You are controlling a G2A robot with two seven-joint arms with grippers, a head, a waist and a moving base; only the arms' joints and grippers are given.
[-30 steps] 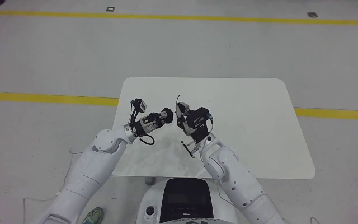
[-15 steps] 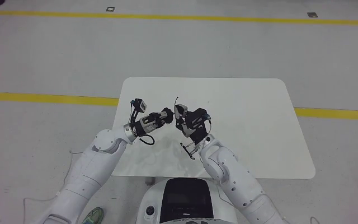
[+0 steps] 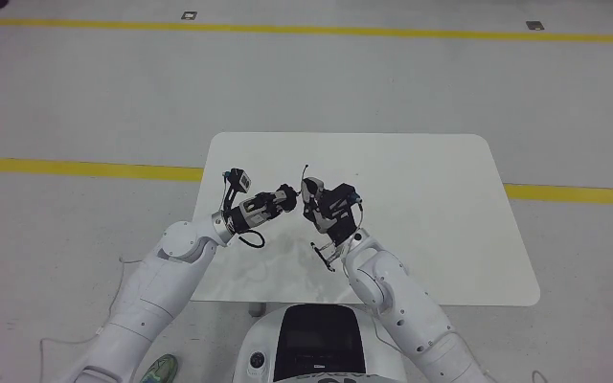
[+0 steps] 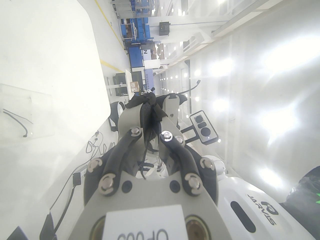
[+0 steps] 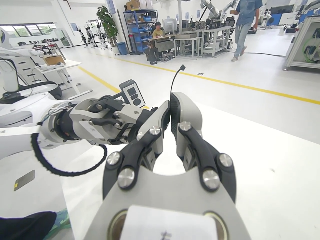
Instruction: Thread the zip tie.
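the right pincer point(image 5: 170, 108) is pinching the zip tie point(image 5: 173, 82), whose head sticks up past the fingertips. the left pincer point(image 4: 149, 102) is pressed together, tip against the right one; whether it nips the tie i cannot tell. both hang above the white surface point(image 3: 431, 211).
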